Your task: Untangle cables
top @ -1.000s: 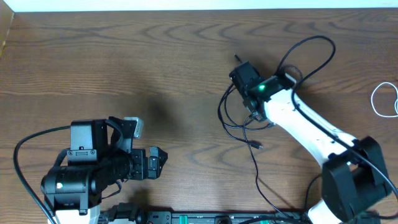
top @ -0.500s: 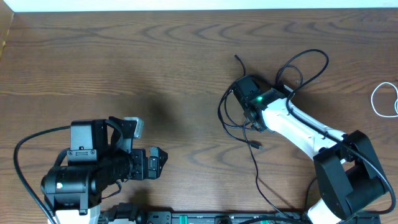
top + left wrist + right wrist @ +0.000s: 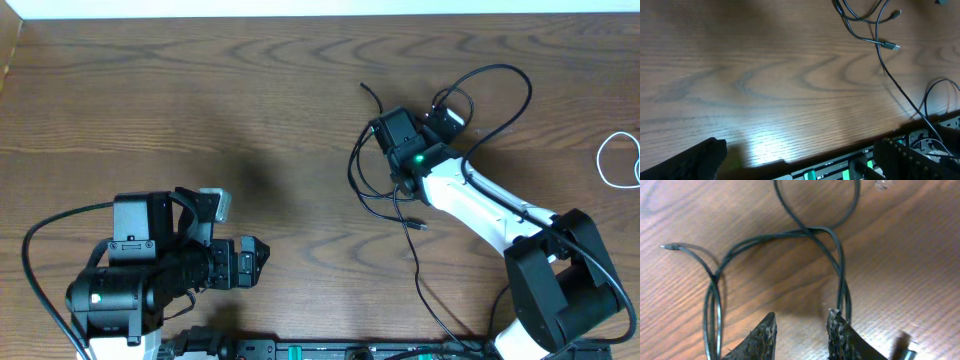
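Thin black cables [image 3: 362, 185] lie tangled on the wood right of centre, with one loop [image 3: 495, 85] arching behind the right arm. A white cable [image 3: 606, 160] curls at the right edge. My right gripper [image 3: 392, 130] hovers low over the black tangle. In the right wrist view this gripper [image 3: 801, 314] is open, with only bare wood between its fingertips. Two black strands [image 3: 842, 287] run just beside the right fingertip [image 3: 840, 330]. My left gripper [image 3: 252, 262] rests at the near left, open and empty [image 3: 800, 145], far from the cables [image 3: 862, 22].
A loose plug end [image 3: 890, 46] lies toward the table's front. The front edge carries a rail with green-lit hardware [image 3: 870, 165]. The right arm's own thicker black lead [image 3: 420, 285] trails to the front edge. A pale wall strip [image 3: 320, 8] borders the far side.
The right gripper's jaws have parted, letting go of the black cable. It drew back a little, then returned; the cable's free end shifted left and the rear loop spread. The left arm stayed still.
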You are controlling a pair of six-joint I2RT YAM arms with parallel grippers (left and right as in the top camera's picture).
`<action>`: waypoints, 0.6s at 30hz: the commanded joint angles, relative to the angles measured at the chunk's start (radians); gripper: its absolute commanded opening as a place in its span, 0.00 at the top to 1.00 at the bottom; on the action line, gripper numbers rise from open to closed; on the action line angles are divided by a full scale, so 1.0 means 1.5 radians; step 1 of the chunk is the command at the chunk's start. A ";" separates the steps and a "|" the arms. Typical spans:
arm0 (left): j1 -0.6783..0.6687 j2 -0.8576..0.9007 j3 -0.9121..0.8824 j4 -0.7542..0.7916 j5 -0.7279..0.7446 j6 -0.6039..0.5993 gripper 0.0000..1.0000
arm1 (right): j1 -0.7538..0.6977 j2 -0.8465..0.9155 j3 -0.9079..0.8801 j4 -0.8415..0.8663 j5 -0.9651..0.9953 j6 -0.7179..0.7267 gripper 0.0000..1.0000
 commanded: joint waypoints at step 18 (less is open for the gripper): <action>0.002 -0.001 0.000 -0.001 0.009 0.011 0.01 | -0.024 0.152 -0.001 0.045 -0.035 -0.067 0.70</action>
